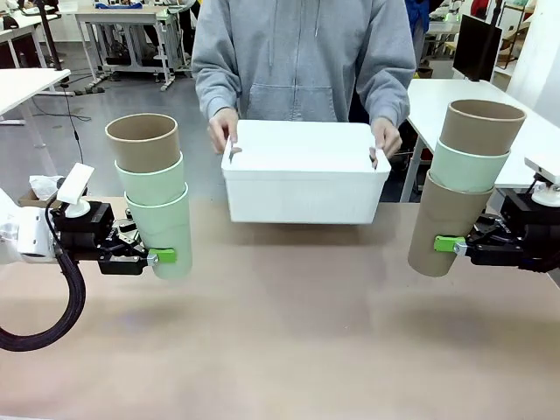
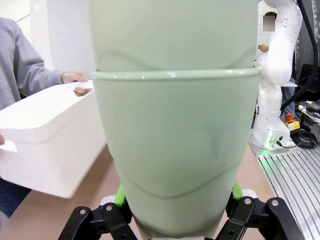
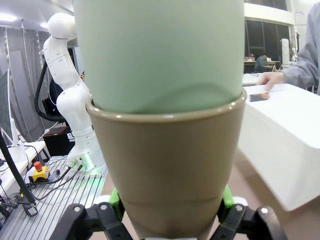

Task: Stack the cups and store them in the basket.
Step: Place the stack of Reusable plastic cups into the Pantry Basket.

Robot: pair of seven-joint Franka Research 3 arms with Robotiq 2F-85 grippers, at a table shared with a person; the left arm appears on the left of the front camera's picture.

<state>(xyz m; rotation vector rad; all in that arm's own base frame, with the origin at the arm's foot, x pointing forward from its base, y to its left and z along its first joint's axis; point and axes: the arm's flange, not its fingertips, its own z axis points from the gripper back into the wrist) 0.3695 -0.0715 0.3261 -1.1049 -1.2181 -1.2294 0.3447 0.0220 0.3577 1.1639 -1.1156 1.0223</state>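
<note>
Cups are standing in two nested stacks of three, mouths pointing up and long axes close to vertical. The left stack (image 1: 156, 197), at the left of the front view, is tipping its top slightly toward the upper left. It has a taupe brown cup on top and two pale mint ones beneath. The left gripper (image 1: 162, 256) is clamping the lowest mint cup (image 2: 175, 150) near its base. In the left wrist view, its fingers (image 2: 120, 196) are pressing green pads against the smooth, matte, downward-tapering wall.

The right stack (image 1: 464, 184), at the right of the front view, is tilting its top toward the upper right, with brown on top, mint in the middle and brown at the bottom. The right gripper (image 1: 448, 245) is squeezing the bottom brown cup (image 3: 167, 165) low on its wall. A mint cup is nesting inside that cup's rim.

The basket (image 1: 302, 188) is sitting at upper centre between the stacks and apart from both, opening upward, with its long axis running left to right. It is white plastic with plain solid walls and a slight rim. The person's hands (image 1: 222, 131) are gripping its two short ends. Whether its base is touching the tan table (image 1: 289, 341) is not showing clearly.
</note>
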